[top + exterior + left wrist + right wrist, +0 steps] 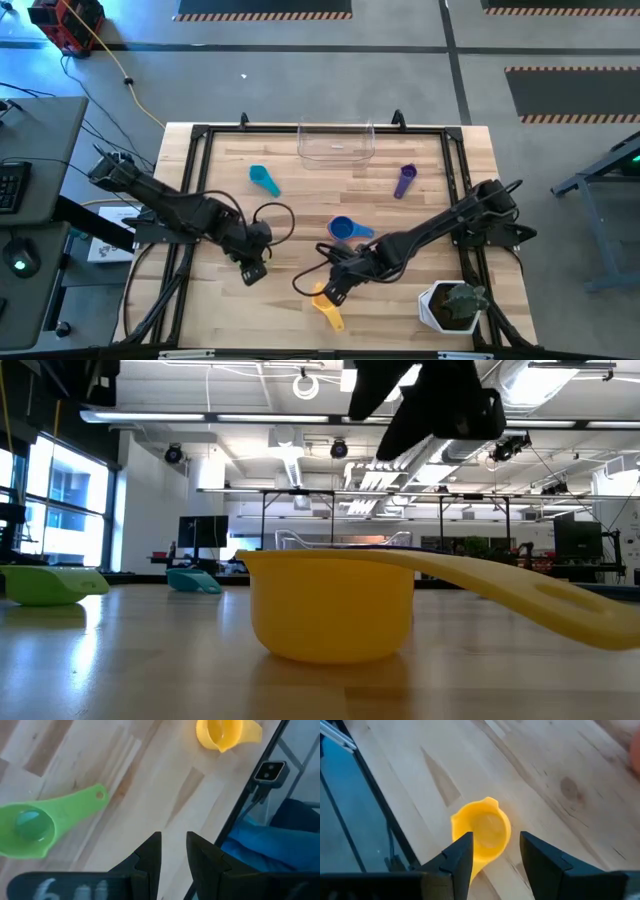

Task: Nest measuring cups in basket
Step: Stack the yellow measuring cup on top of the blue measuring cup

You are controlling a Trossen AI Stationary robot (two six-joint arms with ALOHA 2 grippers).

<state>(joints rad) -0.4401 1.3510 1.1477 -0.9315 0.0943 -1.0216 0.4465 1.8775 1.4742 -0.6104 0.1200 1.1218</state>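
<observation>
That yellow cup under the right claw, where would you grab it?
Probably by the bowl rim, coming straight down. The yellow cup sits upright, mouth up, with the open right gripper right above it; its flat handle lies low, harder to pinch.

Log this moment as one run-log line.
right gripper: open, above yellow cup | left gripper: nearly closed, empty, near green cup | basket: no cups inside

Both arms are dark — near-black segmented links with bulky joints, black cables looping beside them over the wood. The left gripper (172,857) has two matte black, wedge-shaped fingers above a dark housing with pale blurred markings. The right gripper (495,857) has similar black angular fingers — plain, unmarked.
</observation>
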